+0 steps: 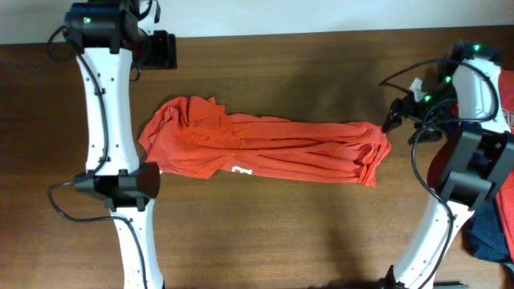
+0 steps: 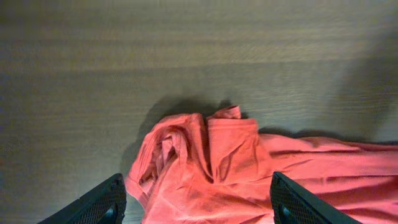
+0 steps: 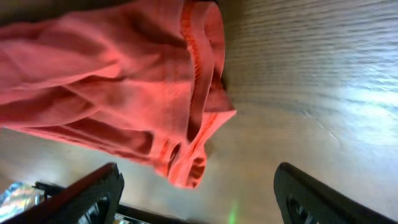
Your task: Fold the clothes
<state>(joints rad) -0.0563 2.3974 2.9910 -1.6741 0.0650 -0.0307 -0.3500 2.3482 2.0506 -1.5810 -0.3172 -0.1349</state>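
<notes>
1. Your T-shirt (image 1: pixel 265 148), orange-red, lies on the wooden surface (image 1: pixel 281 233) as a long, wrinkled band stretched out between the two arms
2. A scrap of white lettering (image 1: pixel 239 171) shows on the T-shirt's lower edge in the overhead view, toward its left end
3. Your left gripper (image 2: pixel 197 180) hovers high above the T-shirt's bunched left end, with its fingers (image 2: pixel 102 202) spread wide; crumpled cloth shows between them, but they pinch nothing
4. Your right gripper (image 3: pixel 198 168) sits at the T-shirt's right end, also spread wide and holding nothing; the folded hem lies just ahead of it, with bare wood beside the hem
5. Beyond the T-shirt's right end, past the right arm, a red garment (image 1: pixel 507 92) and a navy garment (image 1: pixel 494 233) lie at the picture's edge, well apart from the T-shirt
</notes>
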